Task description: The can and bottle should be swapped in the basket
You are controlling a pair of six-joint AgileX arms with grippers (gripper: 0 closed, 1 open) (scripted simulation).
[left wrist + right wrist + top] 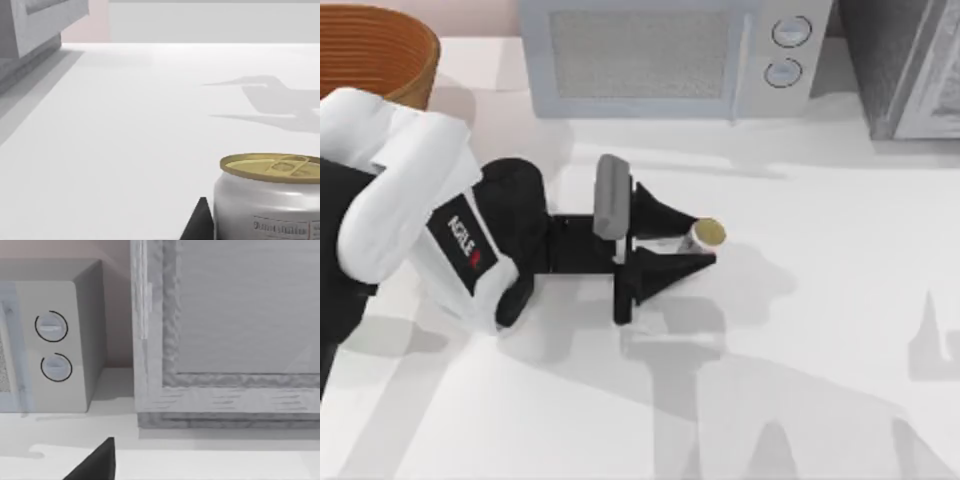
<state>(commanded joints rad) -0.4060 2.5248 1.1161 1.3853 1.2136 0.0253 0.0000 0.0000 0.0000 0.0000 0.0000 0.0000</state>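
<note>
can (pixel 705 234): small white cylinder, dull gold pull-tab top, faint label print on the side, upright on the white table near its middle, between the left gripper's (pixel 692 243) black fingers. basket (pixel 375 55): round brown wicker, ribbed wall, orange-brown inside, at the table's far left corner, well apart from the can.

White-shelled left AgileX arm reaching from the table's left toward its middle, black wrist level, black two-finger left gripper (pixel 705 245) with fingers parted either side of a small can, one black fingertip (pixel 199 222) beside it, right arm's black fingertip (pixel 97 462) in its wrist view
</note>
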